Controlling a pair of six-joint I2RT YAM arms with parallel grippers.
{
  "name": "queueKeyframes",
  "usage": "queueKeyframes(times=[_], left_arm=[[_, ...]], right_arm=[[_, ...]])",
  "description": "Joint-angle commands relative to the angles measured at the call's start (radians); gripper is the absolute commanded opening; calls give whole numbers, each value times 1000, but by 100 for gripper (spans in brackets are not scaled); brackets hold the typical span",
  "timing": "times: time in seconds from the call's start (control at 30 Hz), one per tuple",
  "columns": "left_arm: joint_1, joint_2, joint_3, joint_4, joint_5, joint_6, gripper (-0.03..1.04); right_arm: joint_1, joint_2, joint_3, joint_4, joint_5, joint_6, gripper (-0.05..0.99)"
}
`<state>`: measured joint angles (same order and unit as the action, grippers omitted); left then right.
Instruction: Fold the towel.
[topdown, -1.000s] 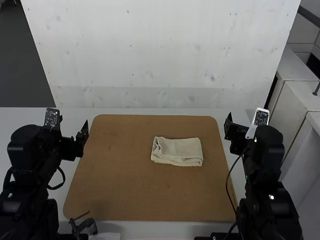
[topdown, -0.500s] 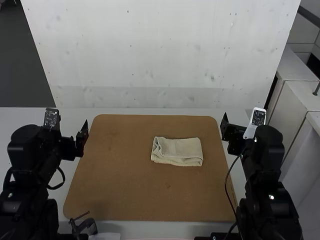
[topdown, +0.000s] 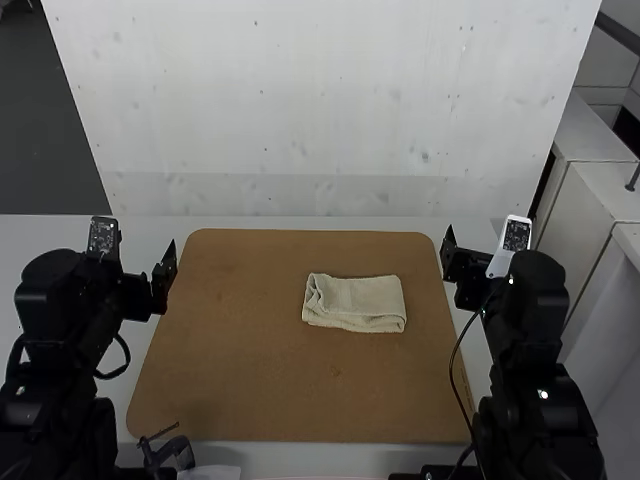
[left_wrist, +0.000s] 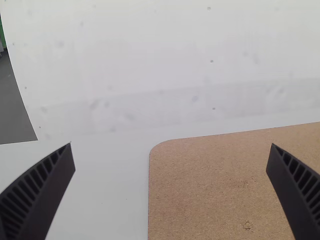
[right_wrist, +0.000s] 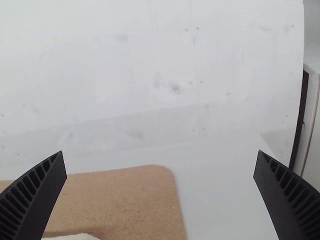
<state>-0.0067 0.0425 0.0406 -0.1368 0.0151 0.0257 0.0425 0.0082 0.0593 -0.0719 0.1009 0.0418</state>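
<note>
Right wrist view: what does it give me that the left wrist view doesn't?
Right wrist view, against the left: a strip of the towel, the board's far right corner and the right gripper, open.
Left wrist view, against the right: the board's far left corner and the left gripper, open.
Shared: part of the brown board, white table and pale panel.

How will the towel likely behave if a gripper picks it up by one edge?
The towel looks like soft, textured cloth, so it will probably sag rather than hold its shape. It lies in stacked layers with a loose fold at its left end, so an edge grip may catch only some layers and let the rest open. Lying flat, it seems unlikely to roll.
</note>
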Motion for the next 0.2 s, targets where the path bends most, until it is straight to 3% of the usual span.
queueKeyframes(times=[0.0,0.17], left_arm=[[10,-16,10,9,-12,-4,99],[10,-16,10,9,-12,-3,99]], right_arm=[[0,7,1,9,-9,10,96],[0,7,1,9,-9,10,96]])
